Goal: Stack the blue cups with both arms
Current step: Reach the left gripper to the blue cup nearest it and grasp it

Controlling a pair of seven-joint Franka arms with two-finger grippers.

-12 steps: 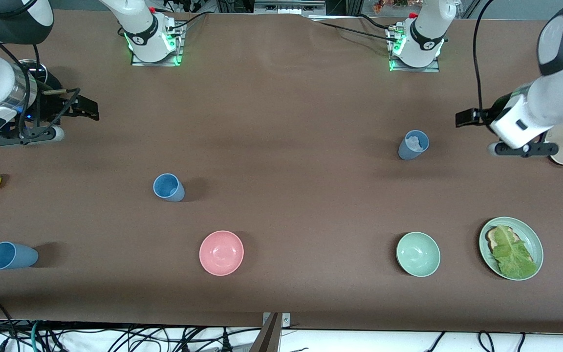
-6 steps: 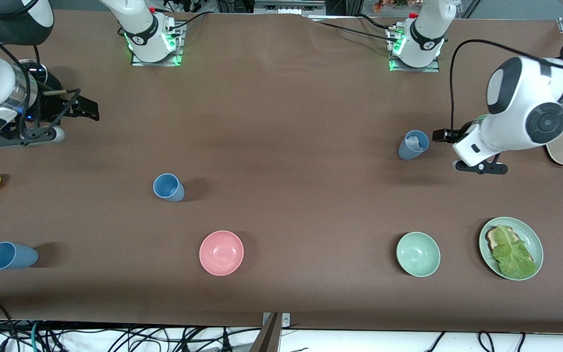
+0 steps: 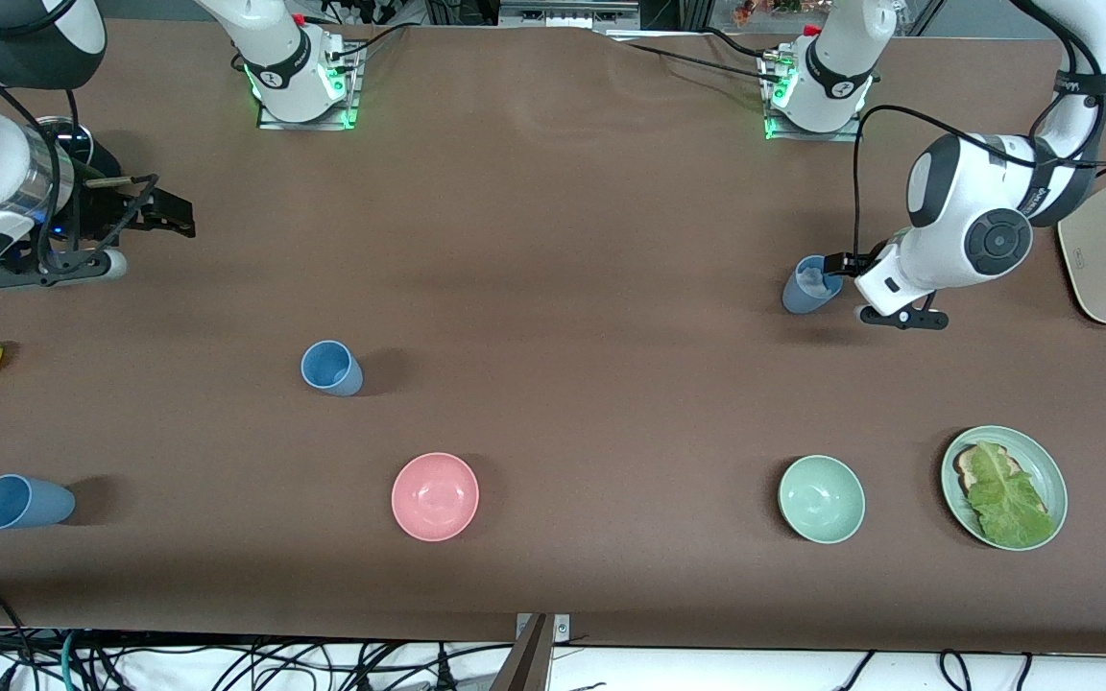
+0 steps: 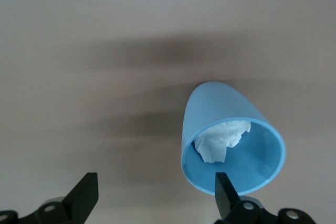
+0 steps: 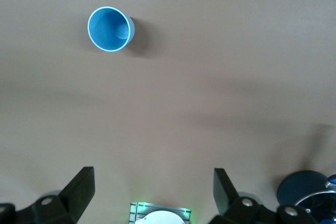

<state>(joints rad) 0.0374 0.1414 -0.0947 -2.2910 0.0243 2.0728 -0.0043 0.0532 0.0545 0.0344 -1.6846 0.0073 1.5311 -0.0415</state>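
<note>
3 blue cups stand on the table [image 3: 553, 192]. The left gripper [image 4: 155, 198], jaws spread, is at the paper-filled cup [image 3: 810, 285] near the left arm's end. The right gripper [image 5: 152, 192] waits, jaws spread, over the right arm's end, apart from the middle cup [image 3: 331, 368] and the corner cup [image 3: 23, 502].

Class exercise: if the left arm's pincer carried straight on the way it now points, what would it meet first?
Most likely the blue cup holding crumpled white paper. The open left pincer points at it, one finger already at its rim; the exact depth is unclear.

Three cups [image 3: 331, 368] well apart on table [image 3: 553, 288], two bowls [image 3: 435, 496] nearer camera
</note>
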